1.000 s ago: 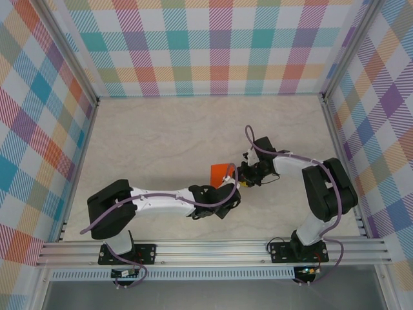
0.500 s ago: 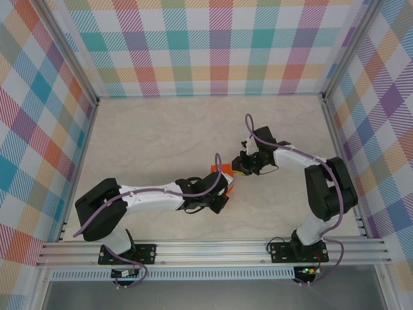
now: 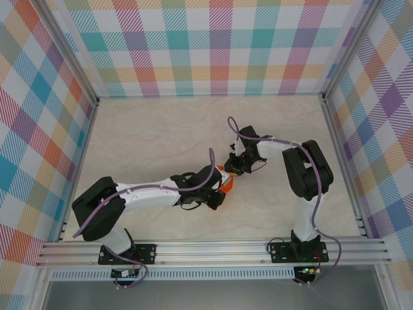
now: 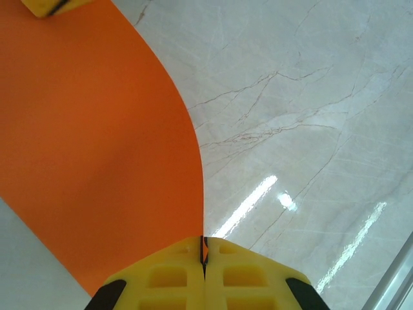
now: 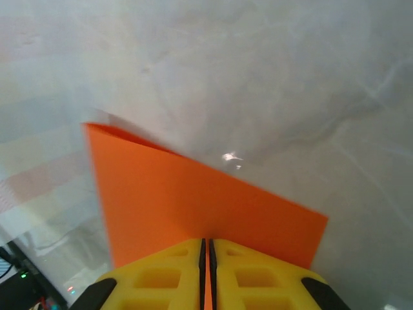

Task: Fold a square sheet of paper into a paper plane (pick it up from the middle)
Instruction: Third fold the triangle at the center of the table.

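Observation:
The square sheet of paper [image 4: 97,148] is bright orange and lifted off the table, bowed with a curved edge in the left wrist view. My left gripper [image 4: 204,248] is shut on its near edge. In the right wrist view the sheet [image 5: 193,194] looks doubled over with a crease at its far corner, and my right gripper [image 5: 206,248] is shut on it. From above, the left gripper [image 3: 218,188] and right gripper [image 3: 232,166] meet tip to tip, with a sliver of the sheet [image 3: 224,182] between them. The paper plane is not yet made.
The pale marble-patterned tabletop [image 3: 148,142] lies bare around the grippers. Checked walls [image 3: 213,45] and aluminium rails [image 3: 213,248] close in the workspace. A yellow fingertip of the other gripper [image 4: 48,5] pokes in at the top left of the left wrist view.
The right gripper has shifted left and drawn closer to the left one with the sheet. The right arm's elbow has swung inward. Less of the orange paper shows from above than before.

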